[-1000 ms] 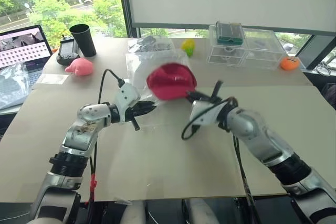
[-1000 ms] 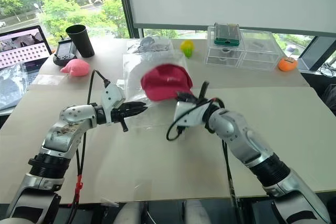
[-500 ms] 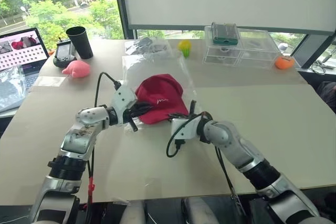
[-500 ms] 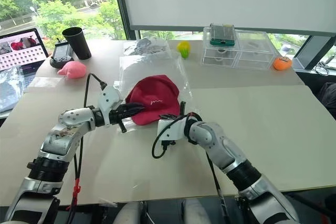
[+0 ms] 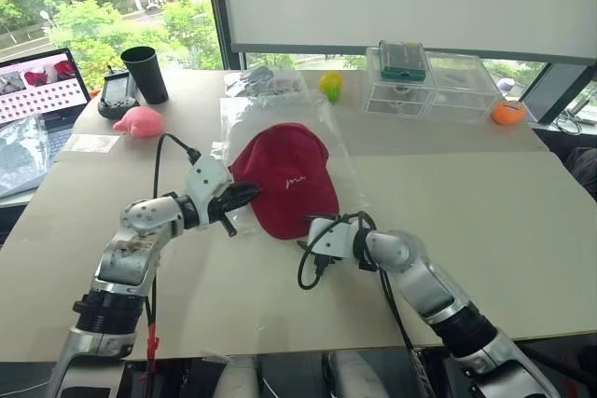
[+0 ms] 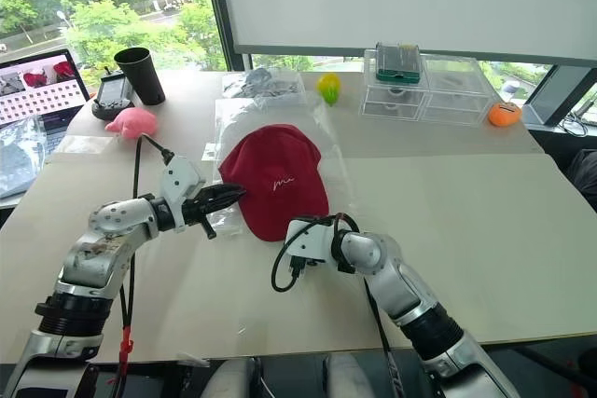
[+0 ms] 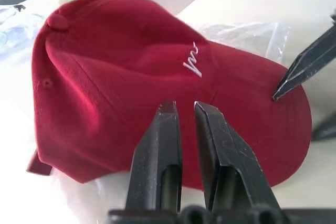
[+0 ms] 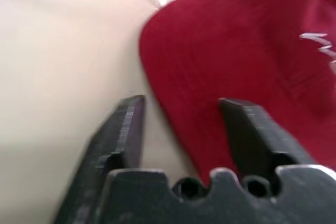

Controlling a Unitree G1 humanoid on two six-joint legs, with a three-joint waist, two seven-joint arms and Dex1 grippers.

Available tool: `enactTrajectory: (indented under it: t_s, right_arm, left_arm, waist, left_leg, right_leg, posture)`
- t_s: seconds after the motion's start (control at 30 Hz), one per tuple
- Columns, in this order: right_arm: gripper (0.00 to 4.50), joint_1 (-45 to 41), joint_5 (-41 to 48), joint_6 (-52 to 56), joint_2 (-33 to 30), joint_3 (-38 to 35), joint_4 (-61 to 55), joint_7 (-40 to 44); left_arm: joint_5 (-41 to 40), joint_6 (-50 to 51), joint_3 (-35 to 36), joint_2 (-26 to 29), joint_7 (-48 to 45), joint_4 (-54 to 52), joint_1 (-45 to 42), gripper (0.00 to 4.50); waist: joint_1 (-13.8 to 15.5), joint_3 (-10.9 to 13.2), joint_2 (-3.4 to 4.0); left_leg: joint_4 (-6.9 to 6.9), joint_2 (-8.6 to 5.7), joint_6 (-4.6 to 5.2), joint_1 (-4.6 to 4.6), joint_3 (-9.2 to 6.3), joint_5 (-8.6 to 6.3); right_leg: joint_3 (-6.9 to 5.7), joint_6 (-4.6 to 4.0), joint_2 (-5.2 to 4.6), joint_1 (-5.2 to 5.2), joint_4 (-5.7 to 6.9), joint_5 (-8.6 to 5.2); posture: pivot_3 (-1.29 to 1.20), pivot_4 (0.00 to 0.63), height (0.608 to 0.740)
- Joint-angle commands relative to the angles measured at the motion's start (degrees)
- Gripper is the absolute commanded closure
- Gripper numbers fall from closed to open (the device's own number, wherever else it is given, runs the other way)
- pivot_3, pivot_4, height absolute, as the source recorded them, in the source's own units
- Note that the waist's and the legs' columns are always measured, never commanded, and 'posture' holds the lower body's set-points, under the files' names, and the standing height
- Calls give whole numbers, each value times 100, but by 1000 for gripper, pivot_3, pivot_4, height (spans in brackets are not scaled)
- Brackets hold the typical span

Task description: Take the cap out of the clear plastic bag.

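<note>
Cap [image 5: 284, 177] lies just beyond right end effector [image 8: 181, 106] — brim between its parted fingers.

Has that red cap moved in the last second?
Yes. The cap came down from the air onto the clear plastic bag on the table, nearer the robot, away from the plastic drawers.

The cap [image 5: 284, 179] lies mid-desk [image 5: 485, 202] on the bag [image 5: 244, 118], brim toward the robot. The left hand [image 5: 244, 195] is at the cap's left edge, the right hand [image 5: 314, 230] just before its brim. Behind the bag sit a smaller bag [image 5: 266, 81] and a toy fruit [image 5: 331, 84]. Far left stand a plush [image 5: 140, 120], a cup [image 5: 147, 73] and a laptop [image 5: 42, 81]; far right, clear boxes [image 5: 434, 86].
</note>
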Motion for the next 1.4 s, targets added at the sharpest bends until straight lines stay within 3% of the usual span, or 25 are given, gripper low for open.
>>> enactTrajectory:
  t_s: [0.03,0.1,0.23,0.37,0.47,0.7,0.97,1.4]
  right_arm:
    - [1611,31,849,978,-103,-494,-643,618]
    - [1611,-131,1617,1766,32,-1201,-995,684]
    - [1611,-919,3348,3299,333,-3392,-987,286]
    - [1611,-1412,2983,3002,473,-4409,133,-1304]
    - [1611,-1332,2372,2350,400,-4443,809,-2289]
    - [1611,-583,1390,873,166,-3869,1705,-3309]
    - [1611,-540,1532,329,122,-3951,2400,-3583]
    - [1611,-565,1811,334,126,-3958,2473,-3591]
  left_arm:
    - [-209,101,271,118,29,-388,204,3951]
    - [-458,294,546,155,65,-623,443,3951]
    - [-1007,930,1540,72,646,-1000,1041,3951]
    - [-1066,1251,2381,-505,2003,-1076,1197,3951]
    - [-772,1232,2742,-945,3066,-1080,1171,3951]
    - [-225,638,3377,-1535,4752,-755,1164,3951]
    - [-138,-65,3718,-1348,4835,256,1538,3951]
    - [-310,-256,3498,-1340,4702,507,1413,3951]
  waist:
    - [-5,0,0]
    - [-16,1,0]
    - [-23,4,-1]
    - [39,0,-7]
    - [69,-3,-12]
    - [13,-3,-11]
    - [-39,-3,-11]
    - [-24,-3,-11]
  left_leg:
    - [0,1,0,-1,0,0]
    - [0,1,0,-8,0,0]
    - [0,6,0,-12,-1,0]
    - [-1,4,0,-4,-5,0]
    - [-2,-1,-1,-10,-3,-1]
    - [-3,-10,-1,-37,1,-1]
    - [-3,-9,-1,-22,7,0]
    - [-3,-9,-1,-26,7,-1]
  right_leg:
    - [1,-1,0,-1,0,0]
    - [0,-6,0,-8,0,3]
    - [1,-15,0,-13,2,10]
    - [-7,-15,-2,-3,-2,10]
    - [-10,-25,-10,-3,-8,16]
    - [-1,-25,-19,-25,-8,22]
    - [4,-25,-16,-18,-4,23]
    - [4,-24,-16,-18,-7,23]
  posture:
    - [0,150,740]
    - [0,150,740]
    - [0,150,740]
    - [0,150,740]
    - [0,150,740]
    - [0,150,740]
    - [0,150,740]
    - [0,150,740]
